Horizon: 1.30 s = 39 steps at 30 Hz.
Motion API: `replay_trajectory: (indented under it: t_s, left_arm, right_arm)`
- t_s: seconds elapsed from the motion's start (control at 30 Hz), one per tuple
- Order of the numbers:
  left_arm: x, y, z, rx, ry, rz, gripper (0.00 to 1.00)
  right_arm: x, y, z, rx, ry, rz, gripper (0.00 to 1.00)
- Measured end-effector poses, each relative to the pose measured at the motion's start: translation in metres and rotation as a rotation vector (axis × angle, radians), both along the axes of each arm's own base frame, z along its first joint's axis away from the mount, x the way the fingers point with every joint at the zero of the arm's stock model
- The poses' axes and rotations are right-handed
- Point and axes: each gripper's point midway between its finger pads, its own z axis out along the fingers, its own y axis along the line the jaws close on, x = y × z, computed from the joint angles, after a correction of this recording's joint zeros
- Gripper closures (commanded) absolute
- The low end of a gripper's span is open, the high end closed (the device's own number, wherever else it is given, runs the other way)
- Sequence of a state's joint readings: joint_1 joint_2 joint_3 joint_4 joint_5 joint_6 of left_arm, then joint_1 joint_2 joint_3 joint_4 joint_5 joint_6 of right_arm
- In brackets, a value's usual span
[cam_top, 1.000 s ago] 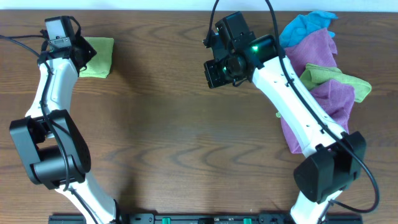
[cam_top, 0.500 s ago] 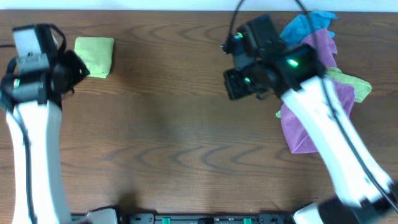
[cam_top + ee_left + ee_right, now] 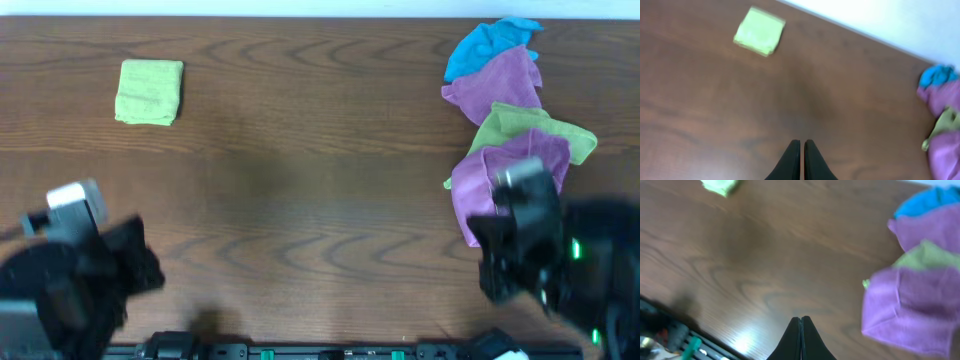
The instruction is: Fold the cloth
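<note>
The cloth (image 3: 150, 92) lies folded into a small lime-green rectangle at the far left of the table, alone and untouched. It also shows in the left wrist view (image 3: 760, 37) and at the top edge of the right wrist view (image 3: 720, 186). My left gripper (image 3: 802, 144) is shut and empty, high above bare wood, far from the cloth. My right gripper (image 3: 801, 320) is shut and empty, near the pile. In the overhead view both arms are blurred at the near edge, the left arm (image 3: 80, 275) and the right arm (image 3: 545, 255).
A pile of cloths lies at the far right: a blue one (image 3: 490, 45), a purple one (image 3: 505, 85), another lime-green one (image 3: 525, 125) and a second purple one (image 3: 500, 185). A black rail with green parts (image 3: 330, 352) runs along the near edge.
Both arms have pulled back from the far side of the table to the near edge. The left gripper has moved away from the folded cloth, which stayed in place.
</note>
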<state>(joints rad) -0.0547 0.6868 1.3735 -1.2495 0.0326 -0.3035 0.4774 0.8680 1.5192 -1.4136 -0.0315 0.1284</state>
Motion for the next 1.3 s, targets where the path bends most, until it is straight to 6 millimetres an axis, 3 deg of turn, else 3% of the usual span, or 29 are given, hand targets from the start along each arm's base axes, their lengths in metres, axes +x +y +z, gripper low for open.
replay_trajectory:
  t_s: [0.13,0.17,0.2,0.23,0.27,1.0,1.3]
  left_arm:
    - [-0.022,0.002,-0.026,0.018,0.030,-0.010,0.91]
    - [-0.026,0.002,-0.029,0.020,0.026,-0.012,0.84]
    - [-0.029,0.002,-0.030,0.024,0.017,-0.015,0.66]
    - [-0.030,0.002,-0.028,0.026,0.002,-0.017,0.28]
    - [-0.032,0.002,-0.026,0.024,-0.014,-0.018,0.05]
    - [-0.053,-0.007,-0.044,-0.024,0.069,-0.055,0.05]
    - [-0.055,0.004,-0.044,0.039,0.045,-0.025,0.05]
  right_arm:
    - [-0.023,-0.013,-0.041,-0.008,0.026,-0.011,0.99]
    - [-0.026,-0.015,-0.047,-0.003,0.025,-0.017,0.90]
    - [-0.028,-0.016,-0.049,0.010,0.018,-0.024,0.62]
    - [-0.029,-0.017,-0.049,0.022,0.006,-0.031,0.30]
    - [-0.031,-0.018,-0.047,0.033,-0.014,-0.032,0.01]
    - [-0.039,-0.022,-0.046,0.044,-0.021,-0.040,0.01]
    - [-0.039,-0.022,-0.047,0.041,-0.017,-0.040,0.01]
